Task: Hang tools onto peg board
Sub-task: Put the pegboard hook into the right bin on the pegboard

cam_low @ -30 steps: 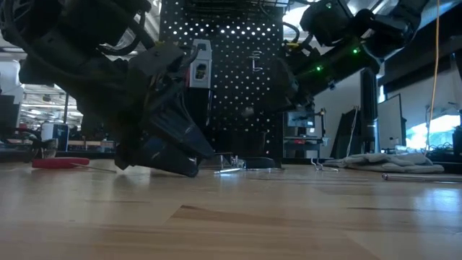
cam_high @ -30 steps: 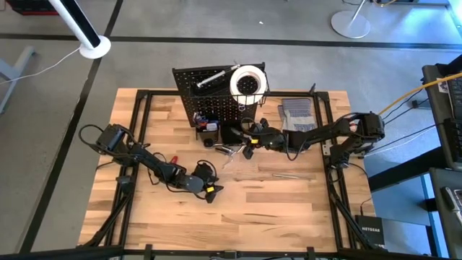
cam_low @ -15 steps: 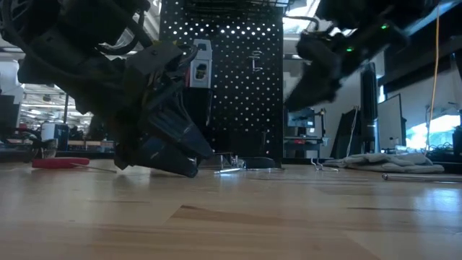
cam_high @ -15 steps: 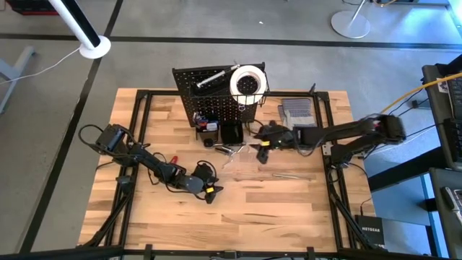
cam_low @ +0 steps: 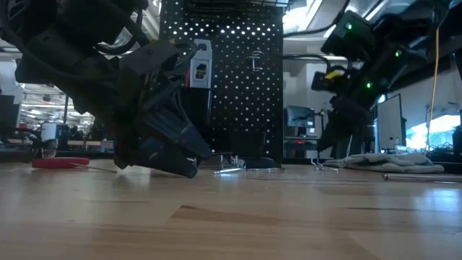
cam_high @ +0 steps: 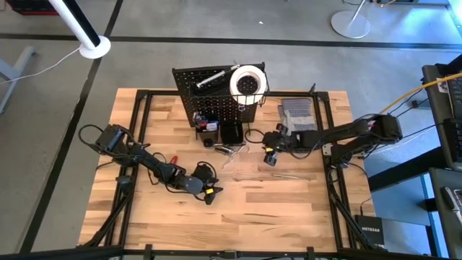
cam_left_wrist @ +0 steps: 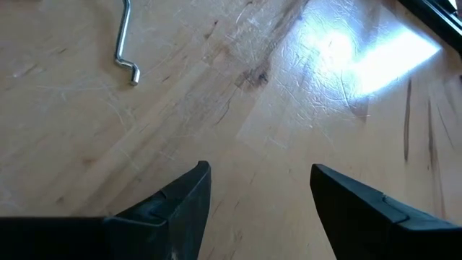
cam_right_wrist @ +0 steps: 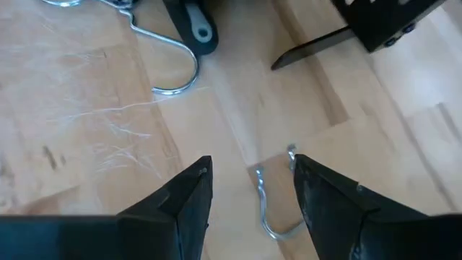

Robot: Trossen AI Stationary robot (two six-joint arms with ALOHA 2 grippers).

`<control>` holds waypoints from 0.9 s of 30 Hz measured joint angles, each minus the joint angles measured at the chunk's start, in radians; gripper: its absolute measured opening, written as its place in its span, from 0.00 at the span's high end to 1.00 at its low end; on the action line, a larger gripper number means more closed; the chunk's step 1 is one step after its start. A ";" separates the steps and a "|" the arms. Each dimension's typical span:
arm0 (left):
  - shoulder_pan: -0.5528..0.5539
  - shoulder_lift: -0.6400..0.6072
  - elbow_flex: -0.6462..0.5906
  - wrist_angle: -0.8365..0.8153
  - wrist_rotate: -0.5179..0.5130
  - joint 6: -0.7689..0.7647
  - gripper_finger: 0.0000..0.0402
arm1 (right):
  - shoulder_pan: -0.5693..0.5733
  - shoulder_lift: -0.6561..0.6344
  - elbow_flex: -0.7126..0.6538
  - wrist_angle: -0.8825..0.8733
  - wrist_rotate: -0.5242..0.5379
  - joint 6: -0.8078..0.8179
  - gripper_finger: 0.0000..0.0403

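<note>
The peg board [cam_high: 215, 101] stands upright at the table's far side. Its wire basket holds a white tape roll [cam_high: 247, 81], a silver tool [cam_high: 211, 78] sits at its top, and two small black bins [cam_high: 231, 133] are at its foot. My right gripper [cam_right_wrist: 251, 162] hovers open, pointing down over a small silver hook [cam_right_wrist: 268, 209] that lies on the table right of the bins. A larger hook [cam_right_wrist: 172, 81] and a black tool [cam_right_wrist: 195, 25] lie beyond it. My left gripper [cam_left_wrist: 260, 170] rests open and low near the table's middle. A red-handled tool [cam_high: 172, 159] lies beside the left arm.
Grey gloves [cam_high: 297, 114] lie right of the peg board. A thin silver rod [cam_high: 291, 174] lies on the table near my right gripper [cam_high: 268, 157]. A bent silver peg [cam_left_wrist: 126, 45] lies ahead of my left gripper [cam_high: 211, 193]. Bare wood stretches along the near edge.
My right gripper has drawn back from the bins at the peg board's foot, toward the table's right and near edges. It has also tipped from nearly level to pointing steeply down at the table.
</note>
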 joint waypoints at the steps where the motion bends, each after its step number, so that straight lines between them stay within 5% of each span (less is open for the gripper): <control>1: 0.000 0.000 0.000 0.000 0.000 0.000 0.44 | -0.003 0.014 -0.014 0.035 0.000 0.001 0.52; 9: 0.000 0.000 0.000 0.000 0.000 -0.002 0.44 | -0.073 0.126 -0.044 0.144 0.025 0.036 0.58; 23: 0.000 0.000 0.000 0.000 -0.001 0.000 0.44 | -0.077 0.171 -0.043 0.197 -0.014 0.059 0.96; 27: 0.000 0.000 0.000 0.000 -0.002 0.000 0.44 | -0.077 0.154 -0.043 0.207 -0.050 0.059 0.97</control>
